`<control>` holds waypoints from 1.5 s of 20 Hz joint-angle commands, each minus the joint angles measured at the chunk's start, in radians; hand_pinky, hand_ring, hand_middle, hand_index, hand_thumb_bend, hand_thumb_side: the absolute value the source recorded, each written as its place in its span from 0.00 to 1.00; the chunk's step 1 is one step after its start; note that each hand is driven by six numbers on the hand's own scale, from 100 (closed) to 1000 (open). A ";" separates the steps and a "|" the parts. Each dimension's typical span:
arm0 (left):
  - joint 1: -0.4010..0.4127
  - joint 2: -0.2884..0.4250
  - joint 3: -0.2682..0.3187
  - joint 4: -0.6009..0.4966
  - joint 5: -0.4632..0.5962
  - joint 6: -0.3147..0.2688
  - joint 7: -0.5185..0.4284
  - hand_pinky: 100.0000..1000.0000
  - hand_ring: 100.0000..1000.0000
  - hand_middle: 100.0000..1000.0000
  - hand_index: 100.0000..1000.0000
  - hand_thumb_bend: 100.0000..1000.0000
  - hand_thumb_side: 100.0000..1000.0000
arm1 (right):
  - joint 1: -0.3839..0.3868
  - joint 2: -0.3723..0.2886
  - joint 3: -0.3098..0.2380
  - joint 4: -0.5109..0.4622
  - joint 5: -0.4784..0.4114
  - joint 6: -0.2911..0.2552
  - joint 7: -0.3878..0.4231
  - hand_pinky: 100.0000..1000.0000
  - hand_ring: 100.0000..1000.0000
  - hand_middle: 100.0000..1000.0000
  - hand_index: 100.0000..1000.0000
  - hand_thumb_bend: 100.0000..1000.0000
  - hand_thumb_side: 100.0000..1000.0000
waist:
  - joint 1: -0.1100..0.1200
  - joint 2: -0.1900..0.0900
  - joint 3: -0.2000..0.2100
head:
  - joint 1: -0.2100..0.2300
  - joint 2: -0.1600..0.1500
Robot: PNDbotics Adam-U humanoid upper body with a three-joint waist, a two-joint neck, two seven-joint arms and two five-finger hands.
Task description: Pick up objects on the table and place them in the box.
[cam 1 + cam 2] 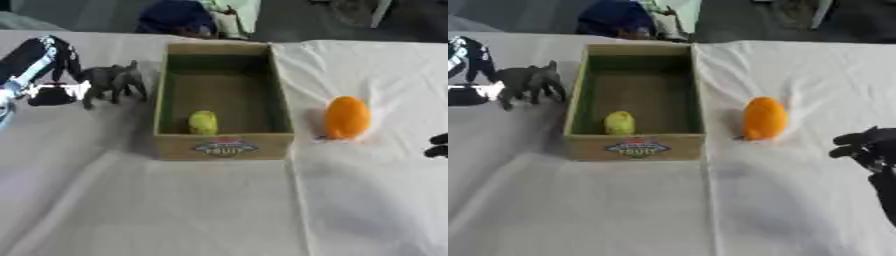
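An open cardboard box (223, 146) stands in the middle of the white cloth, with a small yellow fruit-like object (203, 122) inside near its front wall. A grey toy elephant (115, 81) stands left of the box. My left hand (51, 75) is right beside the elephant's left side; whether it touches the toy is unclear. An orange oval object (764, 118) lies right of the box. My right hand (868, 145) rests open at the right edge, apart from the orange object.
A white cloth (219, 210) covers the table, with a fold line running from the box's front. A dark blue item (175, 17) and other things lie beyond the far edge.
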 commanded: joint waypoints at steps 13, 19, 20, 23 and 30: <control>-0.020 0.032 -0.003 0.002 -0.166 0.030 -0.076 0.82 0.88 0.86 0.89 0.46 0.34 | -0.008 -0.016 0.000 -0.005 -0.003 -0.006 0.004 0.58 0.65 0.47 0.60 0.00 0.35 | -0.002 -0.021 0.003 | -0.005 -0.009; -0.033 0.011 -0.023 0.073 -0.217 -0.007 -0.061 0.81 0.87 0.86 0.89 0.46 0.36 | -0.009 -0.013 0.002 -0.003 0.000 -0.007 0.008 0.58 0.65 0.47 0.60 0.00 0.35 | -0.003 -0.019 0.002 | -0.006 -0.007; -0.034 0.008 -0.024 0.080 -0.220 -0.012 -0.062 0.81 0.87 0.86 0.88 0.45 0.36 | -0.009 -0.013 0.002 -0.003 0.000 -0.007 0.008 0.58 0.65 0.47 0.60 0.00 0.35 | -0.003 -0.019 0.002 | -0.006 -0.007; -0.039 -0.001 -0.028 0.101 -0.225 -0.023 -0.064 0.80 0.85 0.84 0.87 0.44 0.36 | -0.010 -0.011 0.004 -0.002 0.001 -0.006 0.010 0.58 0.65 0.47 0.60 0.00 0.35 | -0.003 -0.018 0.000 | -0.008 -0.006; -0.053 -0.020 -0.041 0.129 -0.246 -0.049 -0.080 0.78 0.81 0.78 0.85 0.43 0.37 | -0.010 -0.005 0.006 -0.001 0.006 -0.006 0.014 0.58 0.65 0.47 0.60 0.00 0.36 | -0.004 -0.010 -0.008 | -0.009 -0.003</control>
